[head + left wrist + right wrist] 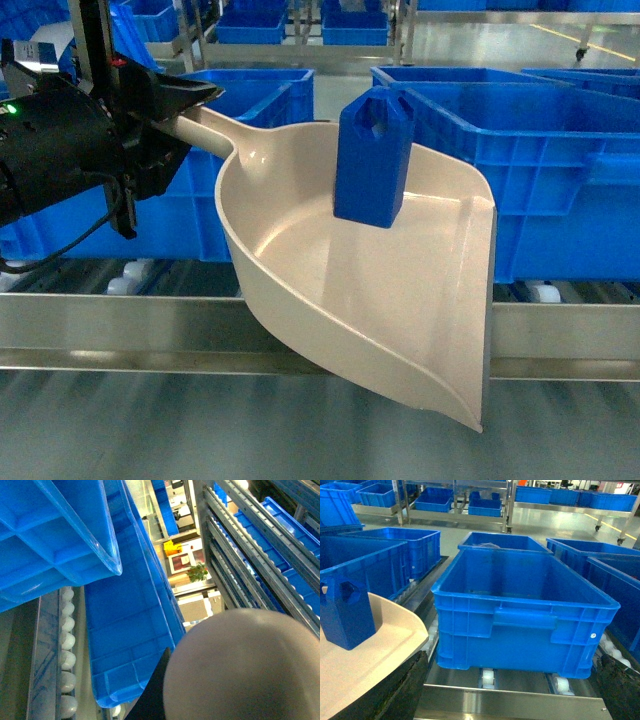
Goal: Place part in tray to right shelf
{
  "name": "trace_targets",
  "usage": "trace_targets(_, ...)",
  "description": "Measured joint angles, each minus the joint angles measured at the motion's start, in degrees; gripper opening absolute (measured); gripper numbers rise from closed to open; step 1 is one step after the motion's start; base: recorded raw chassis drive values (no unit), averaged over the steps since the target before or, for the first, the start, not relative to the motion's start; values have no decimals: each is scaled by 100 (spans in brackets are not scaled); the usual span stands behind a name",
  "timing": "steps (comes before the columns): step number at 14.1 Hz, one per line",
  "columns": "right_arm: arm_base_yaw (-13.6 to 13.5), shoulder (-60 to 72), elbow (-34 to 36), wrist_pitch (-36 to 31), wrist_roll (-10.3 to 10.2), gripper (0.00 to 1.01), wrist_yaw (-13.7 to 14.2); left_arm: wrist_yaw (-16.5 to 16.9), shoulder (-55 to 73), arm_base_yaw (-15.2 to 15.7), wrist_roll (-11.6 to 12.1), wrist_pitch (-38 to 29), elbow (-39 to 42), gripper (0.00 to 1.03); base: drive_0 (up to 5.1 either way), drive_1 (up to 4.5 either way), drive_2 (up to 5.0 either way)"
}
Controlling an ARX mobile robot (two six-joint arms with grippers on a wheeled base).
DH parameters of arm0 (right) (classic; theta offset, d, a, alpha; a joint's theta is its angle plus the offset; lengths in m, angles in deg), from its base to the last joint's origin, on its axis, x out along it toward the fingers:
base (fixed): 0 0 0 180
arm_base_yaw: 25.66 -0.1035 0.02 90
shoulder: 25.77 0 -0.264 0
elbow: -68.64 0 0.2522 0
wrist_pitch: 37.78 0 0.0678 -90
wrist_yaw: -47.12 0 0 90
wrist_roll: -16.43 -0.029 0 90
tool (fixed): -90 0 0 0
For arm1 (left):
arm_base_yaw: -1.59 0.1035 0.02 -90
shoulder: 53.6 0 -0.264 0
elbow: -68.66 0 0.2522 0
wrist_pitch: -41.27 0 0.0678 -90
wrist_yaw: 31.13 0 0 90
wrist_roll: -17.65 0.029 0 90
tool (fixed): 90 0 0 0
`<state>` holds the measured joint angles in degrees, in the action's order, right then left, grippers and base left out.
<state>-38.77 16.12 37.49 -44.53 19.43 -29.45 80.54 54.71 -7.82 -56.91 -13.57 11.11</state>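
the left gripper (175, 105) is clamped on the handle of the tray (300, 200), holding it tilted above the shelf (150, 330) rail. the part (373, 160) stands upright inside the tray, near its back wall, loop on top. just behind the tray sit blue crates (520, 140) on the shelf's white rollers (487, 677). of the right gripper (510, 700) only dark finger edges show at the bottom corners of its wrist view, spread wide apart and holding nothing, facing a crate.
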Motion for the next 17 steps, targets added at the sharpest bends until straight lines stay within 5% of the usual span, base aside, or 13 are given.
trace_targets(14,0,0,0,0,0,98,0,0,0,0,0,0,0,14,0,0,0)
trace_targets(16,0,0,0,2,0,98,0,-758,-160,-96,-350,337,63,14,0,0,0)
trace_targets(17,0,0,0,0,0,98,0,-680,-245,-24,-520,267,63,14,0,0,0)
